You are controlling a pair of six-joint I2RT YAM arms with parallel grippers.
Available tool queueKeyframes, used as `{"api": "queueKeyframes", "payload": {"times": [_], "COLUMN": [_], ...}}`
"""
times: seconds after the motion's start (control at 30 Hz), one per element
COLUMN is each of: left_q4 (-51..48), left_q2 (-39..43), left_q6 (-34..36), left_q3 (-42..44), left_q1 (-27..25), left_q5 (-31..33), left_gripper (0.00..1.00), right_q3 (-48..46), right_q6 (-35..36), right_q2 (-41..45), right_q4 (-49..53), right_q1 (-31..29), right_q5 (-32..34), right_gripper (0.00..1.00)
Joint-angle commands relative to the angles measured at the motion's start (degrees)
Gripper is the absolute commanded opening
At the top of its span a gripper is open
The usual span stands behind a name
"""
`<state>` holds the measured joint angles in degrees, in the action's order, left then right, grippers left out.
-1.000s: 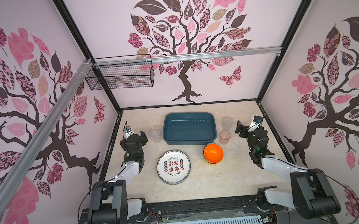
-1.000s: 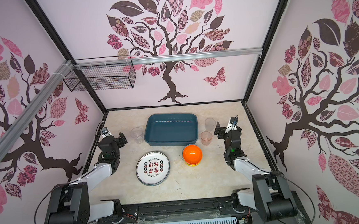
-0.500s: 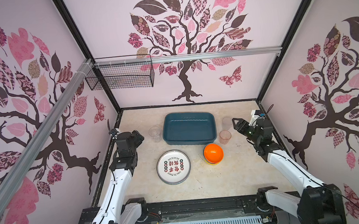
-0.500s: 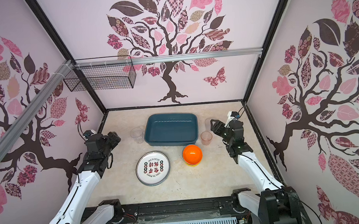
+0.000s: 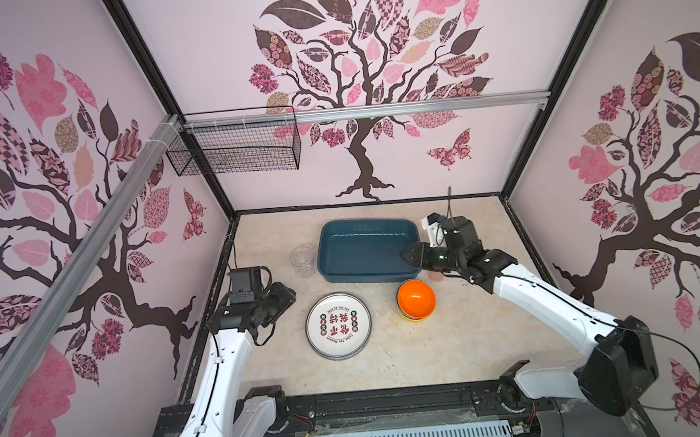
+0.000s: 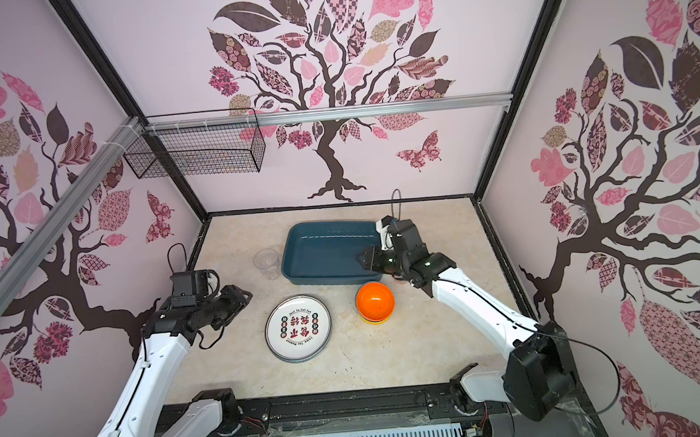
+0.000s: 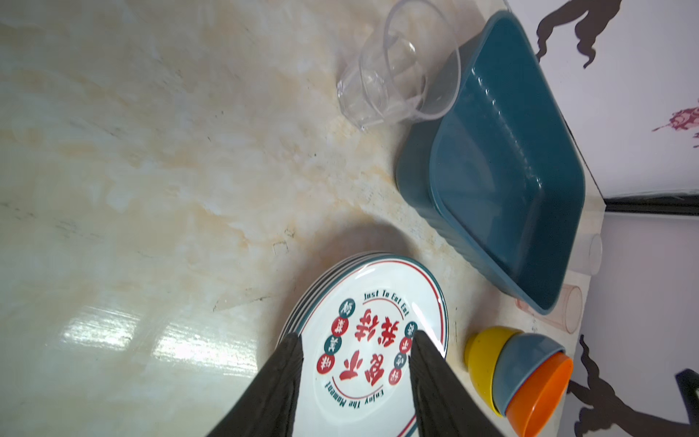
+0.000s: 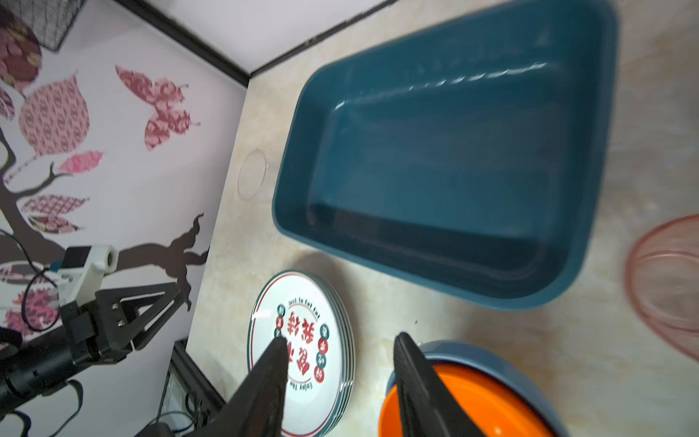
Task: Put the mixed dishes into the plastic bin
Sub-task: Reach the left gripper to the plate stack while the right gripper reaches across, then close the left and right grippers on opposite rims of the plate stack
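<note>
A stack of white printed plates [image 5: 338, 325] [image 6: 298, 328] lies at the front middle. To its right is a stack of bowls [image 5: 416, 298] [image 6: 375, 301], orange on top. The teal bin [image 5: 368, 274] [image 6: 327, 277] stands empty behind them, with a clear cup [image 5: 302, 260] to its left. A pinkish cup [image 7: 559, 310] [image 8: 665, 287] stands by the bin's near right corner. My left gripper [image 5: 288, 296] [image 7: 355, 338] hovers left of the plates, jaws apart and empty. My right gripper [image 5: 404, 255] [image 8: 340, 340] hangs over the bin's near right corner, also apart and empty.
A black wire basket [image 5: 236, 151] hangs on the rail at the back left, high above the table. Another clear cup [image 7: 590, 253] stands right of the bin, hidden under my right arm in both top views. Patterned walls close in three sides.
Both arms left their rest poses and reached inward: the left toward the plates, the right over the bin's corner. Both pairs of jaws narrowed.
</note>
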<state>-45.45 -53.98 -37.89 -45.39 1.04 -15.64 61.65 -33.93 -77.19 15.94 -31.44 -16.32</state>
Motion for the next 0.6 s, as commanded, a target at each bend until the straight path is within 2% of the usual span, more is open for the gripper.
{"api": "queueKeyframes", "payload": {"times": [0.0,0.1,0.2,0.33,0.57], "left_q4": [-2.4,-2.5,-2.9,-0.5,2.0], "left_q2": [0.9,1.3,1.4,1.1,-1.2], "left_q6": [-1.7,-3.4,-5.5,-8.6,-9.6], "left_q3": [3.5,5.5,7.5,9.9,12.7], "left_q1": [-0.2,-1.2,-3.4,-6.5,-7.6], "left_q5": [-4.6,-4.8,-2.4,-1.8,-2.2], "left_gripper": [0.50,0.50,0.57,0.60,0.66], "right_q3": [3.8,6.5,9.2,11.9,14.2], "right_q6": [1.7,2.5,3.4,3.6,3.9], "right_q2": [-4.4,-8.2,-11.9,-16.4,-22.0], "right_q4": [6.1,8.0,9.9,11.6,12.8], "right_q1": [-4.9,-8.8,-11.6,-13.5,-15.8], "right_q5": [2.2,3.4,4.6,4.2,4.7], "right_gripper": [0.49,0.49,0.50,0.51,0.53]}}
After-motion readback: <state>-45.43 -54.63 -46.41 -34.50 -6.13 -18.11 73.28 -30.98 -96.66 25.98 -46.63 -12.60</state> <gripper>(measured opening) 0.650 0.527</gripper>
